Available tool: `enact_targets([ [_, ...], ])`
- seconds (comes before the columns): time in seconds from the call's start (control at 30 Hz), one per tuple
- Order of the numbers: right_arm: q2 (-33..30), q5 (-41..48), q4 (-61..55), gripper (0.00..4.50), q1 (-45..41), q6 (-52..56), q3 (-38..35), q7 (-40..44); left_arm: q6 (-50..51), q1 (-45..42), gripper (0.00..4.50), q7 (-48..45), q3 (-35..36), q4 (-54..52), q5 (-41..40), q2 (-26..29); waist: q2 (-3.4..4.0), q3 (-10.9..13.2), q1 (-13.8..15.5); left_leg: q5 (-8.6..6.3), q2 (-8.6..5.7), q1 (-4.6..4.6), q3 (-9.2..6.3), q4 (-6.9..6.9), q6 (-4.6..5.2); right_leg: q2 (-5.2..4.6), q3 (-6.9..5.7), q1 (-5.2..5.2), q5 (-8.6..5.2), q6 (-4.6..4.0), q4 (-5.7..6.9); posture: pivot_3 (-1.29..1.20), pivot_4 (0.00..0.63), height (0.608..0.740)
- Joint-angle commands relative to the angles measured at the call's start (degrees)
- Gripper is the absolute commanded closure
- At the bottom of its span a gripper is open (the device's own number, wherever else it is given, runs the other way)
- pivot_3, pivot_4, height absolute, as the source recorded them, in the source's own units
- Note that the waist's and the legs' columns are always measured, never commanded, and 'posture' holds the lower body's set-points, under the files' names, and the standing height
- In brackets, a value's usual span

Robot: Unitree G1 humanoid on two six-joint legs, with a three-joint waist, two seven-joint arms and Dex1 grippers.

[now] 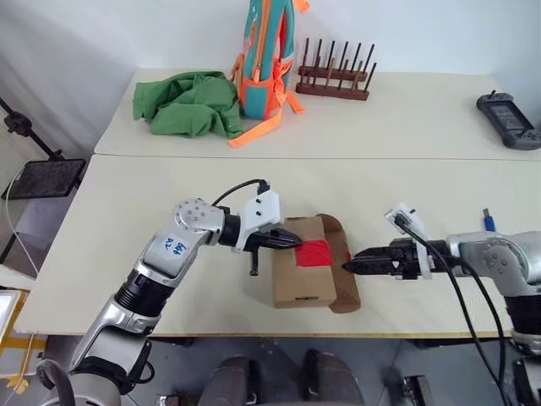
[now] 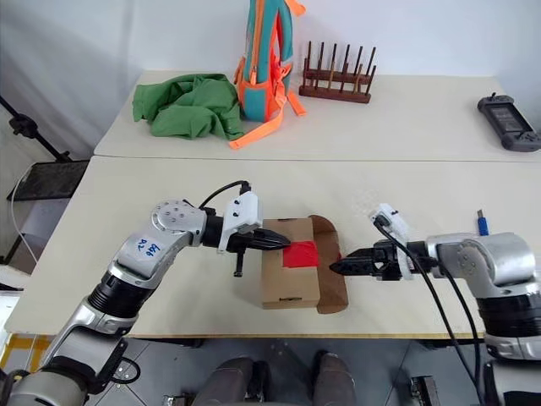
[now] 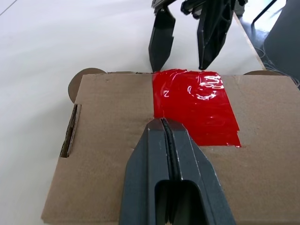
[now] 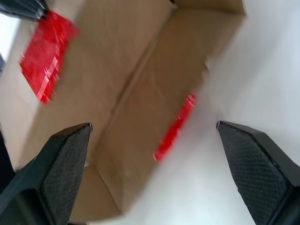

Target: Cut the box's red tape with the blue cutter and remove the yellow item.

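Observation:
The brown box (image 1: pixel 297 275) lies near the table's front edge, with a side flap (image 1: pixel 345 283) spread out to its right. The red tape (image 3: pixel 194 110) covers part of the lid, and a thin red strip (image 4: pixel 174 130) shows on the flap. My left gripper (image 3: pixel 161 123) is shut and empty, its tips resting on the lid at the tape's edge. My right gripper (image 1: pixel 347 265) stands open at the box's right side, just over the flap. The blue cutter (image 1: pixel 488 220) lies on the table behind my right arm. The yellow item is out of view.
On the far table lie a green cloth (image 1: pixel 188 103), an orange and teal backpack (image 1: pixel 269 55), a wooden peg rack (image 1: pixel 334 82) and a black game controller (image 1: pixel 507 120). The box sits close to the near table's front edge (image 1: pixel 254 331).

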Motion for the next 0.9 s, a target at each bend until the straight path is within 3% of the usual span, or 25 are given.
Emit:
enact_targets([
  [0.03,2.57,-0.26,3.12,0.61,-0.95,0.41,3.60,0.10,0.19,0.29,4.50,-0.33,-0.95,1.25,1.31,0.54,0.00,0.00,-0.03,0.00,0.00,0.00,0.00,0.01,0.00,0.00,-0.01,-0.01,0.00,0.00,0.01,0.00,0.150,0.740],
  [0.33,5.62,-3.13,12.12,3.72,-7.29,-1.80,8.92,3.30,0.47,0.32,4.50,-0.15,-0.70,0.81,1.32,0.75,0.01,0.00,-0.44,0.13,0.00,-0.01,0.02,0.00,0.22,0.07,-0.10,-0.04,-0.01,-0.02,0.04,0.00,0.150,0.740],
  [0.53,7.15,-6.82,21.74,3.72,-15.85,-3.41,17.13,10.65,0.74,1.56,4.50,-0.24,-0.20,-0.52,1.23,2.16,0.02,0.00,-1.26,0.13,-0.02,0.01,0.08,0.02,0.23,0.07,-0.11,-0.05,-0.01,-0.01,0.10,0.00,0.150,0.740],
  [0.73,8.72,-9.66,24.59,3.72,-18.63,-5.09,21.99,15.71,1.38,2.40,4.50,0.46,0.31,-1.34,1.19,2.53,0.02,0.00,-1.41,0.12,0.02,0.01,0.07,0.02,0.19,0.07,-0.09,-0.09,-0.01,-0.02,0.13,0.00,0.150,0.740],
  [0.87,10.01,-9.83,25.18,4.48,-18.80,-3.69,20.46,14.99,1.49,2.99,4.50,1.18,0.81,-1.77,1.30,2.69,-0.31,-0.20,-1.58,-0.01,0.07,0.05,0.06,0.02,-0.08,0.08,-0.09,-0.07,-0.02,-0.04,0.15,0.00,0.150,0.740],
  [0.9,10.09,-9.79,25.03,4.48,-18.76,-3.33,20.12,14.85,1.55,3.08,4.50,1.29,0.91,-1.89,1.28,2.73,-0.37,-0.24,-1.57,-0.03,0.08,0.07,0.05,0.03,-0.14,0.08,-0.09,-0.05,-0.01,-0.06,0.14,0.00,0.150,0.740],
])
